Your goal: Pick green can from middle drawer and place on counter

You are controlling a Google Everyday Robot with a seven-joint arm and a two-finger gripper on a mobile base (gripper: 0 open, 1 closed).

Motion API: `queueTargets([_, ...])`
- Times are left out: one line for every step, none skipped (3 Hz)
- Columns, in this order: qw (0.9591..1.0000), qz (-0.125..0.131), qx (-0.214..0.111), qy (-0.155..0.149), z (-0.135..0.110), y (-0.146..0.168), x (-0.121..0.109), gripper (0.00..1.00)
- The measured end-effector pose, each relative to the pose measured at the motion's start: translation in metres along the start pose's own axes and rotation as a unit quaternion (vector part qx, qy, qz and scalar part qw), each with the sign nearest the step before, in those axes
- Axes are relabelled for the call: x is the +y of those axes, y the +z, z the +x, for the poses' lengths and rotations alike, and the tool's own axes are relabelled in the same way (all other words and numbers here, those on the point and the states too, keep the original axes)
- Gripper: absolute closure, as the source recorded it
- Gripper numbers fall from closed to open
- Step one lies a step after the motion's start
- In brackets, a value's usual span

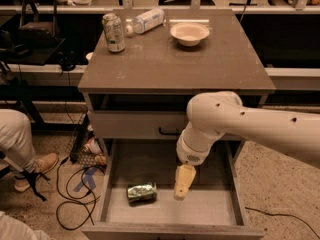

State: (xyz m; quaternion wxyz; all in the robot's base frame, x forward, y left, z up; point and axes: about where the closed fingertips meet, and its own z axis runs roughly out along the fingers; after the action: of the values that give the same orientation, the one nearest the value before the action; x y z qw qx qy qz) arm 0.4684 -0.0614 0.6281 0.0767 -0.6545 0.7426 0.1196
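The green can (141,192) lies on its side on the bare floor of the open middle drawer (165,213), toward the left half and nearer the front edge than the back. Just to its right, not touching it, the pincer (183,184) hangs point-down over the drawer floor at the end of the bulky white arm (240,126). Whether the pincer is apart or together I cannot tell.

The step in hand looks like the reach for the can. To do it well, the pincer should shift left until it is centred over the can. It should then come down across the can's round body rather than along its length, so the dented metal does not roll away. The left drawer wall is near the can, so there is little room on that side.

Above, the closed drawer front (135,125) with its dark handle overhangs the back of the opening and the arm must clear it on the lift. The desk (175,69) offers a bare front half. A pale can (113,32), a tipped plastic bottle (146,20) and a bowl (189,33) crowd its far edge.
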Motion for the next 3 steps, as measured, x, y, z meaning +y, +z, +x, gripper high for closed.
queueTargets([0.9997, -0.007, -0.024, 0.002, -0.007, 0.051, -0.007, 0.00])
queueTargets([0.9979, -0.011, -0.064, 0.007, -0.018, 0.101, -0.016, 0.00])
queueTargets([0.9979, -0.011, -0.064, 0.007, -0.018, 0.101, -0.016, 0.00])
